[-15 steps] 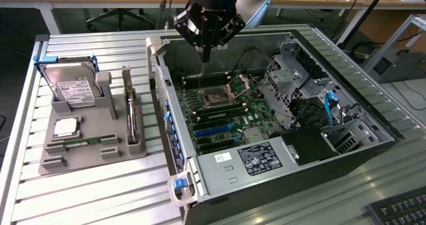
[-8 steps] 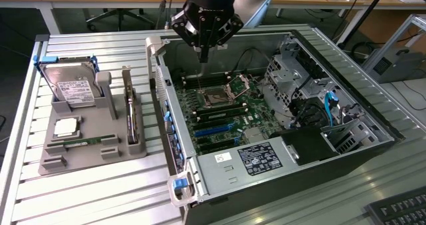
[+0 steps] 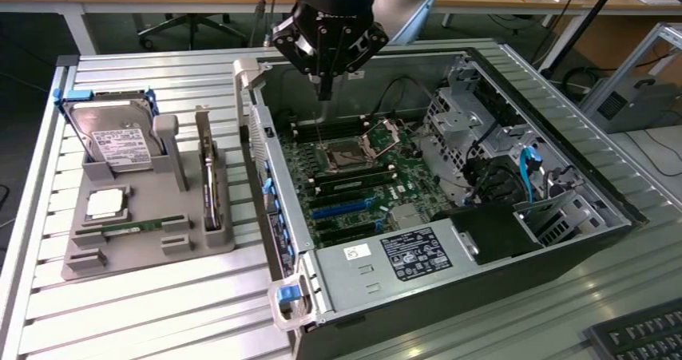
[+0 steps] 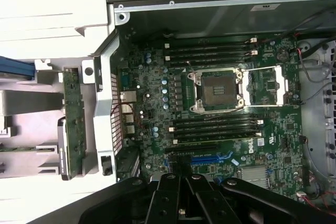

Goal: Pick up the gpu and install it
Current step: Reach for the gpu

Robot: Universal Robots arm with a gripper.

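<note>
End effector [image 3: 326, 93] at twelve o'clock in the exterior view, fingers pressed together and gripping nothing, poised above the open computer case [image 3: 512, 292]. Directly beneath: motherboard [image 3: 357, 180], with the open CPU socket [image 3: 346, 154] just toward six o'clock. Outside the case, toward nine o'clock, on the slatted desk [image 3: 139, 65]: grey holder [image 3: 149, 252]. Standing on edge in the slot nearest the case, well apart from the end effector: the gpu [image 3: 210, 180]. Farther toward nine o'clock, upright hard drive [image 3: 120, 146]; at six o'clock of it, a CPU [image 3: 107, 204] and a memory stick [image 3: 133, 228].
</note>
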